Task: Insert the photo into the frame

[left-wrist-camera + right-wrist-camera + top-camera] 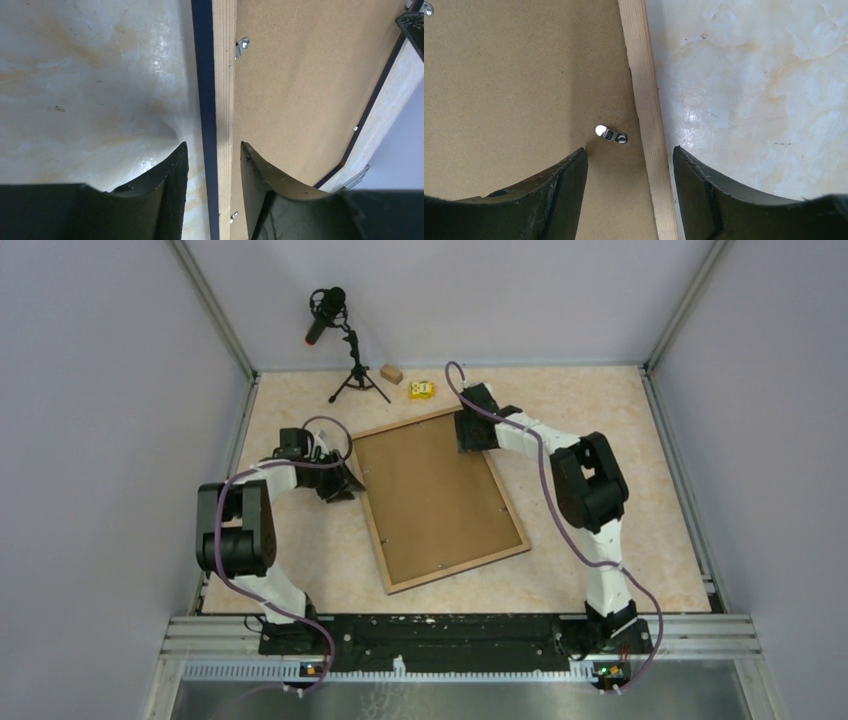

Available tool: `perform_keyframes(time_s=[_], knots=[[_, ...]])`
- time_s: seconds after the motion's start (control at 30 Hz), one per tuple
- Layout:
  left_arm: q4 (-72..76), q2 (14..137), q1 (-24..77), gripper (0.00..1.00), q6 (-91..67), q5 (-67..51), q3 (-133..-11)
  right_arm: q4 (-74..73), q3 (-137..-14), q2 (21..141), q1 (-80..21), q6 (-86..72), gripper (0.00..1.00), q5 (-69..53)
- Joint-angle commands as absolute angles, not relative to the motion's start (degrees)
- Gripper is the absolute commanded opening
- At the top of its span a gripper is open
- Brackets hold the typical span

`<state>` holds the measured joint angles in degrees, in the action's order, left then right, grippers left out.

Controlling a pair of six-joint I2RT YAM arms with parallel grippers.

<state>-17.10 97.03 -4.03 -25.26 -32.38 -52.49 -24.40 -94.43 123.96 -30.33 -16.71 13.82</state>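
Top external | frame (458, 568) lies back-up | yellow block (421, 390) markings unreadable

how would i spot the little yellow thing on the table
Start at the big frame lying flat in the middle. Just beyond its far edge sits the yellow thing. It is bright yellow, unlike the plain tan block to its left.

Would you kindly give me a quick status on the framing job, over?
Left gripper open, straddling frame left rim. Right gripper open, astride right rim. Backing board sits in frame, photo not in view. Nothing else on it.
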Motion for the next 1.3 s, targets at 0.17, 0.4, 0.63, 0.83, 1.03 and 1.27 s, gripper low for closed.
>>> perform_keyframes(time_s=[0.17, 0.4, 0.63, 0.83, 1.03, 1.27], knots=[[-21.3, 96.5, 2.5, 0.51, -24.9, -19.5, -55.7, -21.4, -91.8, 122.2, -29.4, -17.9, 0.63, 13.7], [-24.8, 100.6, 3.6, 0.27, -25.8, -16.4, -57.7, -21.4, -91.2, 122.2, -29.1, -18.2, 0.63, 13.8], [-27.8, 101.9, 3.7, 0.16, -26.6, -11.7, -59.1, -19.7, -89.2, 120.5, -28.2, -18.6, 0.64, 10.7], [-28.3, 102.7, 3.7, 0.13, -26.8, -11.5, -59.6, -17.2, -86.7, 119.0, -27.3, -19.3, 0.64, 9.0], [-28.2, 102.9, 3.7, 0.12, -26.8, -12.0, -59.7, -17.9, -88.6, 120.6, -27.2, -19.1, 0.58, 9.1], [-28.1, 102.7, 3.7, 0.12, -26.7, -12.4, -59.6, -18.0, -90.0, 121.7, -27.3, -19.0, 0.52, 10.8]])
